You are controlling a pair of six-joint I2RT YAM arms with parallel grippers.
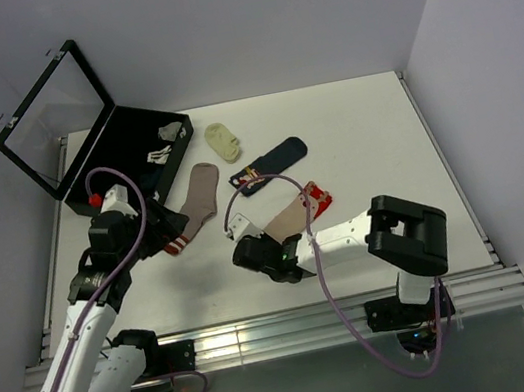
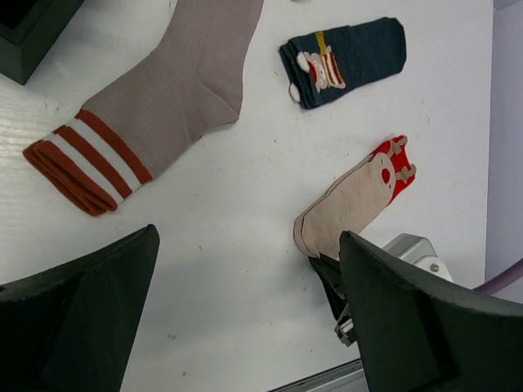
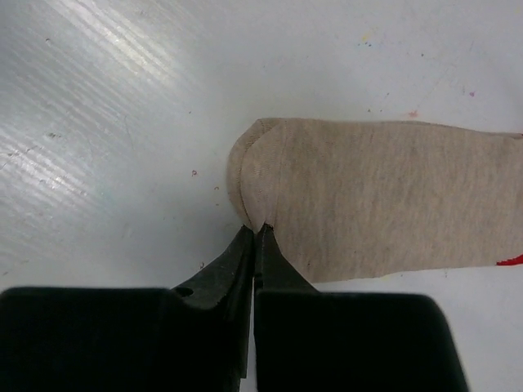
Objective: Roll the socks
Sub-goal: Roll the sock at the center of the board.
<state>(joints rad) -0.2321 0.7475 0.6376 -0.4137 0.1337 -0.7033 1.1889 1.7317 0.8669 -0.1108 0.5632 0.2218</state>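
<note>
— How is the right hand [image 3: 260,235] seen?

— In the right wrist view its jaws are seen pressed together, with the tips set on the rim of the rounded plain end of the beige sock [image 3: 376,196]. Whether cloth is caught between them cannot be told. The sock is laid flat on the surface [image 1: 363,137], stretching away ahead of the tips and to their right.

— What is added by the other views?

— The reindeer face on the sock's red end is made out in the left wrist view, at the end far from the right hand. The left hand [image 2: 249,241] is seen there spread wide above bare surface, with nothing between its fingers. Ahead of it and to its left the dusty-pink sock [image 2: 172,98] with a red-and-white striped cuff is laid out. The navy sock [image 2: 347,53] lies ahead and to its right. From above, an open black case [image 1: 121,145] and a pale-yellow sock [image 1: 223,140] are shown, beyond both hands.
</note>
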